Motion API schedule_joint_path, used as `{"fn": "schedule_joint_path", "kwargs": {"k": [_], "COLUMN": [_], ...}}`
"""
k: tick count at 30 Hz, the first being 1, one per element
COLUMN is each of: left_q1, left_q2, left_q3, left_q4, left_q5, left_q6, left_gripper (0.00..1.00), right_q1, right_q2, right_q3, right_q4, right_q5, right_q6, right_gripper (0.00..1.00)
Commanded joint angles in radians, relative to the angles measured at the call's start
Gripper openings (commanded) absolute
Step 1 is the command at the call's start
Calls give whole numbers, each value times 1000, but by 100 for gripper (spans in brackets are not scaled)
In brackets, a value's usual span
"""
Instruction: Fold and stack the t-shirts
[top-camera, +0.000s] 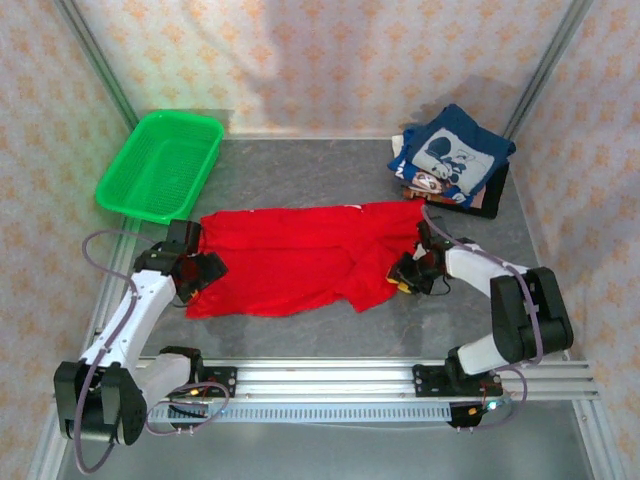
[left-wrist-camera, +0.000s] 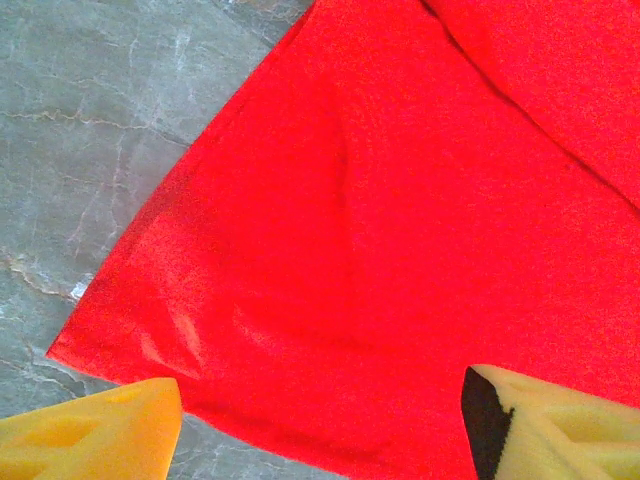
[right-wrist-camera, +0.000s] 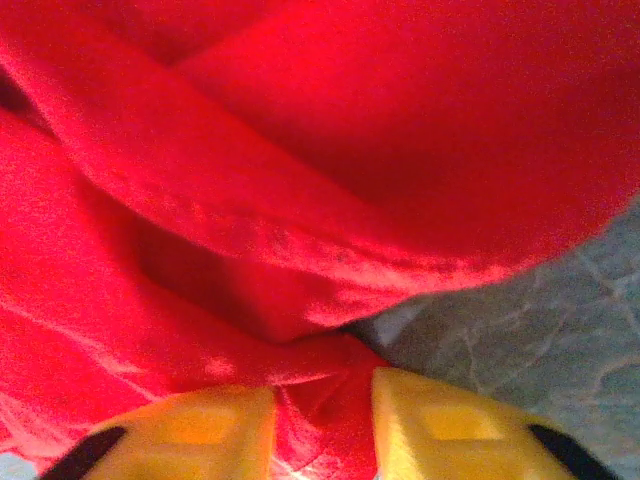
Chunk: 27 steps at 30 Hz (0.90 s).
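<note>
near edge, top external view: both arms rise from the aluminium rail (top-camera: 330, 380) and reach inward to opposite ends of the red t-shirt (top-camera: 290, 255). the shirt lies spread across the middle of the grey table (top-camera: 300, 170), long axis left to right, partly doubled over on itself, with no print showing. the left gripper (top-camera: 196, 268) sits at the shirt's left end. in its wrist view the yellow pads (left-wrist-camera: 90, 435) stand wide apart over the hem near a corner with nothing between them, so the jaws are open and the cloth lies flat and free beneath. the right gripper (top-camera: 410, 272) sits at the shirt's right end. in its wrist view a bunched ridge of red cloth passes up between the closely set pads (right-wrist-camera: 190, 430), so the jaws are judged to be closing on a pinch of the shirt. likely reason for this arrangement: one end lies flat as an anchor while the other is about to be gripped for the coming fold or pull. the pinch may be narrow and could slip. farther back, left: the green plastic basket (top-camera: 160, 165) sits just beyond the shirt's left corner, and no garment shows inside it. farther back, right: a stack of folded t-shirts (top-camera: 470, 195), topped by a navy t-shirt (top-camera: 452, 150) with white cartoon print, rests in the far right corner. whether it touches the red shirt cannot be told. it is judged the destination for the red shirt once folded.
</note>
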Motion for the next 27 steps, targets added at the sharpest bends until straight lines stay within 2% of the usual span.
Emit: {"fn": "schedule_joint_path", "kwargs": {"k": [1, 7, 13, 18, 20, 22, 25, 27], "left_q1": [19, 23, 25, 25, 25, 25, 25, 25], "left_q2": [-33, -44, -27, -16, -8, -2, 1, 2], "left_q3": [-16, -19, -29, -33, -35, -34, -30, -30], "left_q4": [-47, -43, -31, -18, -16, -20, -27, -29], "left_q5": [-5, 2, 11, 21, 23, 22, 12, 12], "left_q6": [22, 29, 37, 42, 43, 44, 41, 40], "left_gripper": [75, 75, 75, 75, 75, 75, 75, 75], "right_q1": [-4, 7, 76, 142, 148, 151, 151, 140], "right_q2": [4, -124, -179, -165, -150, -160, -259, -313], "right_q3": [51, 128, 153, 139, 122, 108, 81, 87], "right_q4": [10, -181, -334, -365, -356, -327, -272, -322], "right_q5": [83, 165, 224, 278, 286, 282, 266, 330], "right_q6": [-29, -50, -26, 32, 48, 56, 62, 38], "right_gripper": [18, 3, 0, 2, 9, 23, 41, 46]}}
